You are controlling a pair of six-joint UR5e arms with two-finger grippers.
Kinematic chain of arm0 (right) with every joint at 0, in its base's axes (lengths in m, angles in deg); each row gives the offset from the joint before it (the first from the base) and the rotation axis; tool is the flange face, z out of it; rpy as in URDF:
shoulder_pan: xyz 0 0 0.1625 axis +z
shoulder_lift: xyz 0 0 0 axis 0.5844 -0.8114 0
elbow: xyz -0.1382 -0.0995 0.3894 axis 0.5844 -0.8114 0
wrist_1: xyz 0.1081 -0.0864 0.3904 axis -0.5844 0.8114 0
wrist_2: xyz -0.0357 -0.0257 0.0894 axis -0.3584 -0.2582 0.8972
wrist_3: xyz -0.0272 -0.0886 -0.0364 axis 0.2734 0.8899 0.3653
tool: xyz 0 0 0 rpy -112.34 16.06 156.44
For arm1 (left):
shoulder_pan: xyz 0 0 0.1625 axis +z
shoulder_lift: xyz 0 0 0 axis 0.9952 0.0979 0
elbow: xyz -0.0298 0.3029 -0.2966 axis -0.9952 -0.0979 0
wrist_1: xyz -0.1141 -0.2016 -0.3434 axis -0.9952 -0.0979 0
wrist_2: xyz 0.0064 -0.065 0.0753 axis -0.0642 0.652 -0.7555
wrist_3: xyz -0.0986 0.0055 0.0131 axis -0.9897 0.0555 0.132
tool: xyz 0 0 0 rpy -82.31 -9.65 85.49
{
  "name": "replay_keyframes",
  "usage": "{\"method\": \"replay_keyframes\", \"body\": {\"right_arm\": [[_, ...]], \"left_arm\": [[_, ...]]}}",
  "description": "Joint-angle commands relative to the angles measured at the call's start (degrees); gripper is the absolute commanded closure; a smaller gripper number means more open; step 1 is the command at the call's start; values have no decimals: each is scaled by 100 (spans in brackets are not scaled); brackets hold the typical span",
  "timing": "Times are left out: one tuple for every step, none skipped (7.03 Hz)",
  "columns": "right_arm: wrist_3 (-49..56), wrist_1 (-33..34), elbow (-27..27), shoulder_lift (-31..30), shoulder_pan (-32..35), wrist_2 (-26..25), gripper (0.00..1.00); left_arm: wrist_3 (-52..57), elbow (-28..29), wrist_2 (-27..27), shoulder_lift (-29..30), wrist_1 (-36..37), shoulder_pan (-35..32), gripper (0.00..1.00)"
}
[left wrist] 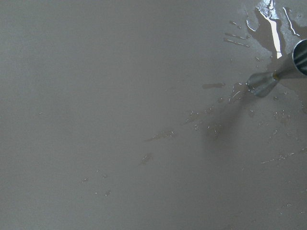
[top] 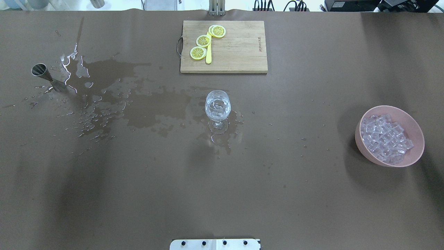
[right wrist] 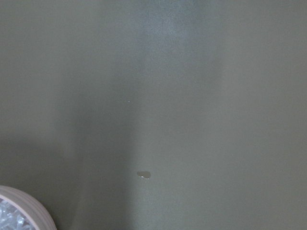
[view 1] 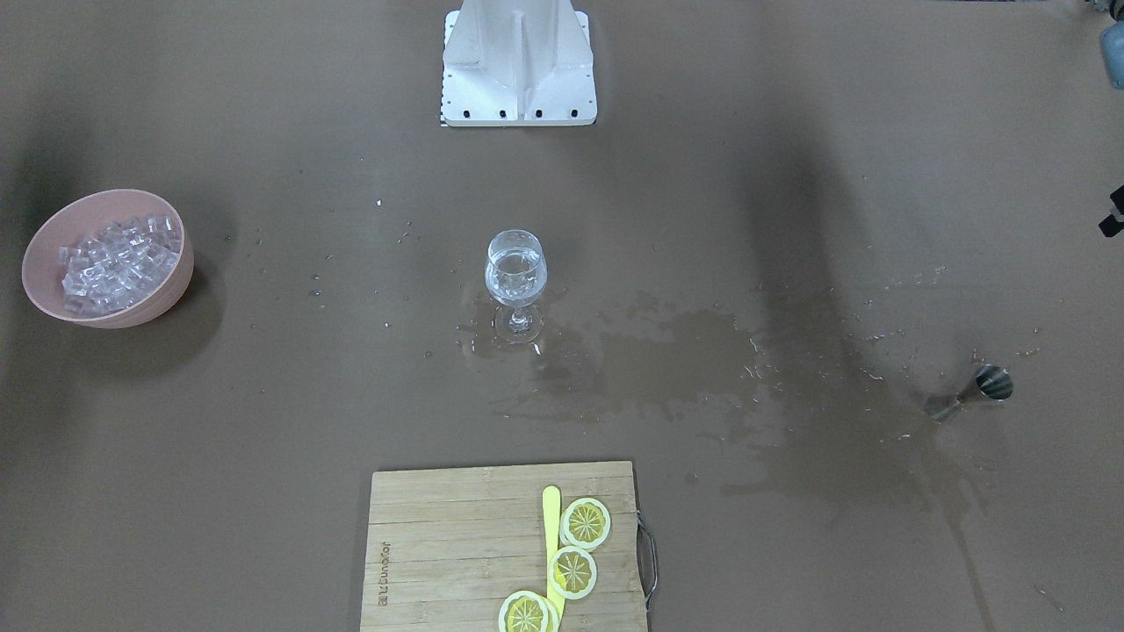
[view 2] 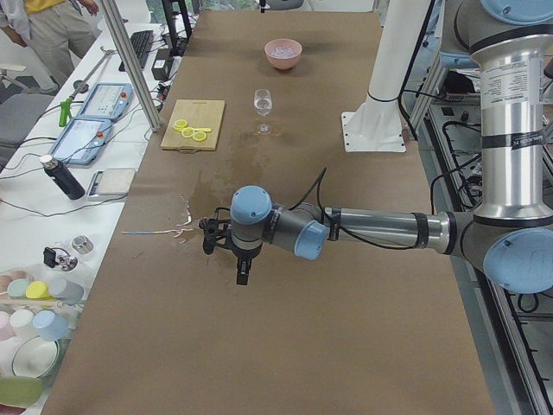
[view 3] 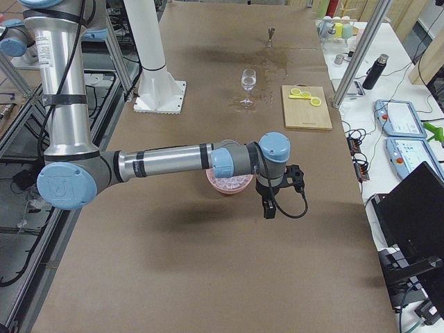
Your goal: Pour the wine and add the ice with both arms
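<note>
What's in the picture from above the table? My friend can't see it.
A wine glass holding clear liquid stands mid-table, wet spill patches spreading left toward a metal jigger. A pink bowl of ice cubes sits at right; a wooden board with lemon slices lies at the far edge.

Left arm [view 2: 371, 229] stretched over table [view 2: 259, 346]; wine glass [view 2: 263, 104], pink bowl [view 2: 283, 52] far beyond.

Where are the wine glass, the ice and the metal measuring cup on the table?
wine glass [top: 218, 106], overhead view, on its rounded bowl.
ice [top: 383, 139], overhead view, on the middle of the heap.
metal measuring cup [top: 48, 78], overhead view, on its narrow waist.
</note>
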Motion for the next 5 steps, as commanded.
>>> {"method": "replay_keyframes", "body": {"right_arm": [[-1, -1, 0, -25, 0, -3, 0], [-1, -10, 0, -25, 0, -3, 0], [-1, -10, 9, -25, 0, -3, 0], [-1, -10, 18, -33, 0, -3, 0], [-1, -10, 35, -34, 0, -3, 0]], "left_arm": [[0, -5, -39, 5, 7, 0, 1], [9, -5, -48, 5, 7, 0, 1], [9, -5, -48, 5, 7, 0, 1], [9, -5, -48, -4, 7, 0, 1], [9, -5, -57, -21, 7, 0, 1]]}}
